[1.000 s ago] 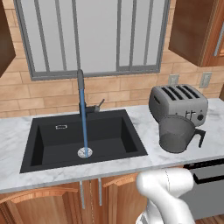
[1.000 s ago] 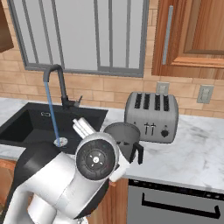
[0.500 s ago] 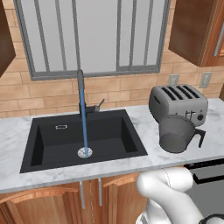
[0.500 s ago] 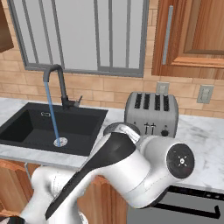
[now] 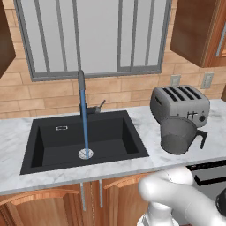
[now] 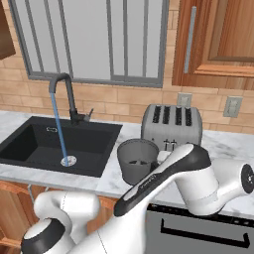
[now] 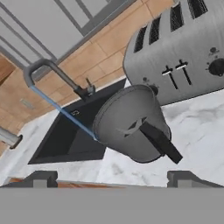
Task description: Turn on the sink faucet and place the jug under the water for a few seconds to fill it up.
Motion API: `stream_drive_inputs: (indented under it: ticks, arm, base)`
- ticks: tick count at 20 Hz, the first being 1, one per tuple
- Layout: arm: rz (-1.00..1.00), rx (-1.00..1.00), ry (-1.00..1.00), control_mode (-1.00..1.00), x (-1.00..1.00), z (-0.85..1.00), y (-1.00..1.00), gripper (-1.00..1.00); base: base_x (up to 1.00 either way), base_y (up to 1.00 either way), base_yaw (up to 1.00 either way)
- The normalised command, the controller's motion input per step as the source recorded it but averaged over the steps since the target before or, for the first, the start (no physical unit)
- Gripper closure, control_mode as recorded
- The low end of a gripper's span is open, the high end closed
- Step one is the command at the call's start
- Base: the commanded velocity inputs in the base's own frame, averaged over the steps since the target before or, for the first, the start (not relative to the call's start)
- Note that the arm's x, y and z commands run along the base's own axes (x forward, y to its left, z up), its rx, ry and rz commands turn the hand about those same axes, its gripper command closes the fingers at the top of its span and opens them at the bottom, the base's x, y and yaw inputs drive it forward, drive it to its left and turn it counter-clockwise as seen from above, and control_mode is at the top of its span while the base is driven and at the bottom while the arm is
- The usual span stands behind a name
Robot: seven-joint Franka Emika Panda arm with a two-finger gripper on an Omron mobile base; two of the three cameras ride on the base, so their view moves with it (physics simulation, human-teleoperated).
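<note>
the fingers stand apart at the bottom of the hand view, two dark tips wide of each other with nothing between them, aimed at the jug, which sits just ahead at about twelve o'clock from them.

the jug stands upright on the marble surface, just in front of the silver toaster and at three o'clock from the sink. its black handle points back toward the fingers in the hand view (a convenient turn). the sink faucet is already running, the water falling in a thin blue line to the drain.

i judge the jug rigid and light while empty, noticeably heavier once filled, and its smooth tapered wall likely slippery, since it narrows downward. the handle looks the surest hold; pinching the rim wall is the alternative.

in the right base view the arm's white links cover part of the jug and the toaster's lower front. the faucet's lever is too small to read its position.
</note>
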Motion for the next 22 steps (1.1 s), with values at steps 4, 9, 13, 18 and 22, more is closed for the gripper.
stream_drive_inputs:
  ticks: [4,9,13,18,22]
  arm:
    - [0.26,0.00,-0.27,-1.00,0.59,-0.76,0.00,-1.00]
    - [0.08,0.01,-0.24,-1.00,0.44,-0.48,0.00,-1.00]
    - [0.01,0.00,-0.11,-1.00,0.11,-0.14,-0.01,-1.00]
    - [0.01,0.00,0.00,-1.00,0.00,0.00,-0.02,-1.00]
    - [0.04,-0.03,-0.13,-1.00,0.06,-0.45,0.00,-1.00]
  base:
    - [0.00,0.00,0.00]
    - [0.00,0.00,0.00]
    - [0.00,0.00,0.00]
    - [0.00,0.00,0.00]
    - [0.00,0.00,0.00]
